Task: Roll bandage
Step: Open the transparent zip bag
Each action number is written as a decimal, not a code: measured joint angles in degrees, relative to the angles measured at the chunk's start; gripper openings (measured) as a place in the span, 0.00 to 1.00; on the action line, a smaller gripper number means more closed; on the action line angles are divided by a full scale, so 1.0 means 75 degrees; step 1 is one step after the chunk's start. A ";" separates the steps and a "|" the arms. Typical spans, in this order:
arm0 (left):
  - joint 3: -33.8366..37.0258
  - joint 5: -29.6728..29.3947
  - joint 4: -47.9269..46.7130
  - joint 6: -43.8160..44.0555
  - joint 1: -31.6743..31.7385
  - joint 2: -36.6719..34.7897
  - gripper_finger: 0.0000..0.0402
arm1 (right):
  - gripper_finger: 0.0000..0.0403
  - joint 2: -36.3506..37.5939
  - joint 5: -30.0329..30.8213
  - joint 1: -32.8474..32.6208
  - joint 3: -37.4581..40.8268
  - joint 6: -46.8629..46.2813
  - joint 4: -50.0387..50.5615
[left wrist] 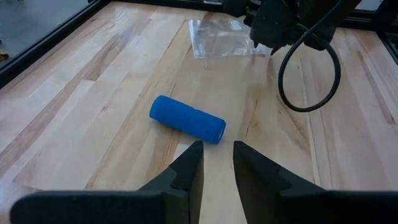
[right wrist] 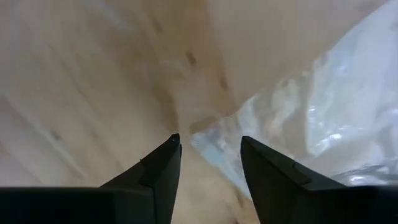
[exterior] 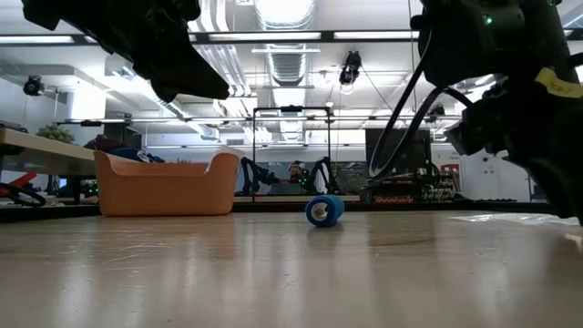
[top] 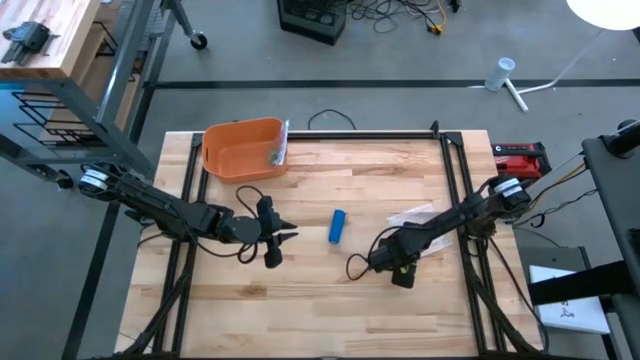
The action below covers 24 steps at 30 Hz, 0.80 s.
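1. Lying on its side near the middle of the counter [top: 320, 300], between the two arms, a blue bandage roll [top: 338, 226] is seen as a short, smooth-wrapped cylinder with a pale hollow core at its end; nothing is touching it.
2. A crinkled sheet of clear plastic wrapper [top: 412, 215] is spread flat on the wood, just beside the right arm, well apart from the roll.
3. An orange plastic bin [top: 243, 148] with rounded corners and a wavy rim is set at the far left part of the counter; some small item is lodged at its right edge, too small to be told.
4. The left pincer [left wrist: 216, 163] is held near the roll, its dark wedge-shaped fingers set narrowly apart with nothing between them.
5. The right pincer [right wrist: 209, 155] is poised low at the wrapper's edge, its fingers standing moderately apart and empty.
6. The counter is made of pale butcher-block planks framed by black rails.
7. A grey floor, cables, a red tool case [top: 522, 158] and ceiling strip lights are shown in the room beyond.
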State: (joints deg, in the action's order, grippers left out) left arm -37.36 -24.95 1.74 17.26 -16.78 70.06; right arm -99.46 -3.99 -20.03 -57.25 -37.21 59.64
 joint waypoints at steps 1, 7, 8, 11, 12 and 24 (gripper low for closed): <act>0.0000 0.0000 0.0003 0.0000 0.0000 0.0000 0.19 | 0.40 0.0000 -0.0011 -0.0016 0.0000 -0.0014 0.0011; 0.0000 0.0000 0.0000 0.0000 0.0000 0.0000 0.19 | 0.43 0.0000 -0.0120 -0.0157 0.0006 0.0215 0.0381; 0.0000 0.0000 0.0000 0.0000 0.0000 0.0000 0.19 | 0.43 0.0000 -0.0128 -0.0201 0.0009 0.0288 0.0586; 0.0000 0.0000 0.0000 0.0000 -0.0003 0.0000 0.19 | 0.44 0.0000 -0.0064 -0.0359 0.0067 0.0475 0.1080; 0.0000 0.0000 0.0000 0.0000 -0.0003 0.0000 0.19 | 0.45 0.0000 -0.0061 -0.0402 0.0118 0.0513 0.1134; 0.0000 -0.0005 0.0009 -0.0012 0.0000 0.0000 0.19 | 0.39 0.0029 0.0293 -0.0530 0.0615 0.1808 0.0714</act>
State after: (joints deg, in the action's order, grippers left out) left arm -37.36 -24.98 1.81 17.16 -16.78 70.06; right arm -99.24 -1.79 -24.01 -52.64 -23.65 64.99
